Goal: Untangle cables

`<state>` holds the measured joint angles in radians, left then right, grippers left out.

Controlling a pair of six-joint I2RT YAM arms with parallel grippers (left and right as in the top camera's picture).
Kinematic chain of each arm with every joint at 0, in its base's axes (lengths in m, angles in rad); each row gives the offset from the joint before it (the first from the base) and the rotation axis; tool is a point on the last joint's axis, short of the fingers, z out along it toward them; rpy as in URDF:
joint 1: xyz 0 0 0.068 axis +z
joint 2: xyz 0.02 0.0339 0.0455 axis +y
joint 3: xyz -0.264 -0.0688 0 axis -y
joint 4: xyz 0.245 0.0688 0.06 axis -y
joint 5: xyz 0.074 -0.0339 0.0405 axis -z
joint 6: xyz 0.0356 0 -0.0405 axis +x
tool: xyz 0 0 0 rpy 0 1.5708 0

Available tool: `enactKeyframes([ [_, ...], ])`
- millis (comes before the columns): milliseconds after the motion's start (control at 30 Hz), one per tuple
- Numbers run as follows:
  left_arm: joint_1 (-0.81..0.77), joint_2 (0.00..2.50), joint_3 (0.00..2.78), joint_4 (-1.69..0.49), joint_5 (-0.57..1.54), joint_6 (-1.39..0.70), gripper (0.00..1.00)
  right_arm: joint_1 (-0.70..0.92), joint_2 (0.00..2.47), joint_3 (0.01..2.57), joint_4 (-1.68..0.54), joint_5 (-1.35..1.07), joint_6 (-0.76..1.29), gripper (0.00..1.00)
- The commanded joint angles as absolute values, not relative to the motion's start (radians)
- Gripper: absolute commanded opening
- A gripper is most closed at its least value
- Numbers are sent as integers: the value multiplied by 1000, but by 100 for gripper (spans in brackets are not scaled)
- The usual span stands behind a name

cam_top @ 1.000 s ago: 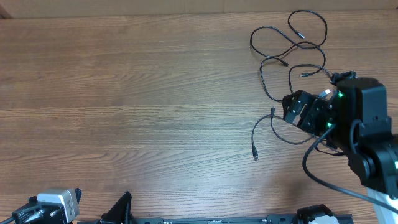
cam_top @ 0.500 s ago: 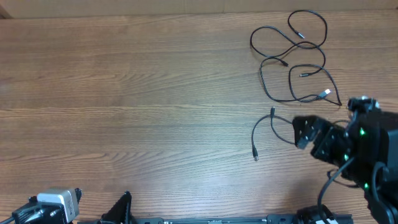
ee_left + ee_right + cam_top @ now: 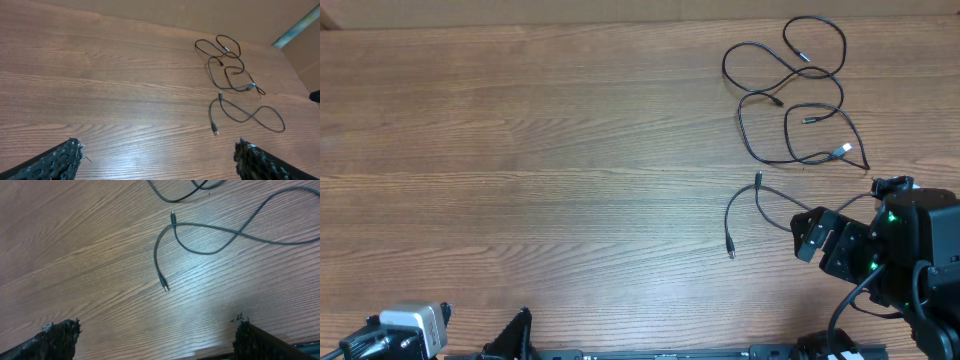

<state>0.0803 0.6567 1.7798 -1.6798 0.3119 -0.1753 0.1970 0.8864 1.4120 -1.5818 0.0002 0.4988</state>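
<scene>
The cables lie at the table's far right in two groups. A looped set of thin black cables point(image 3: 790, 100) point(image 3: 227, 65) spreads near the back edge, one strand ending in a silver plug point(image 3: 843, 150). A separate single cable point(image 3: 745, 200) point(image 3: 240, 112) point(image 3: 200, 230) lies just in front of them, apart from the loops. My right gripper point(image 3: 807, 235) point(image 3: 157, 335) hovers open just right of this single cable, with nothing between its fingers. At the front left edge, far from the cables, my left gripper point(image 3: 445, 340) point(image 3: 157, 155) is open and empty.
The wooden table point(image 3: 540, 170) stretches left of the cables. A thick black arm cable point(image 3: 840, 300) loops under the right arm. A black rail point(image 3: 660, 354) runs along the front edge.
My right arm has pulled back from above the looped cables toward the front right, uncovering the silver plug end. The cables and the left arm have not moved.
</scene>
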Motion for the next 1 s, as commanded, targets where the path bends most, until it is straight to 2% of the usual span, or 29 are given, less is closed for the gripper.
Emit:
enactKeyframes([
  [0,85,657,1774,-1679,326,-150,100,195,884,1419,-1587,7,488,100],
  [333,85,657,1774,-1679,326,-150,100,195,884,1418,-1559,37,487,100],
  [500,85,657,1774,-1679,326,-150,100,193,870,1374,-1463,36,390,100],
  [967,85,657,1774,-1679,326,-149,99,56,507,938,-1038,32,260,100],
])
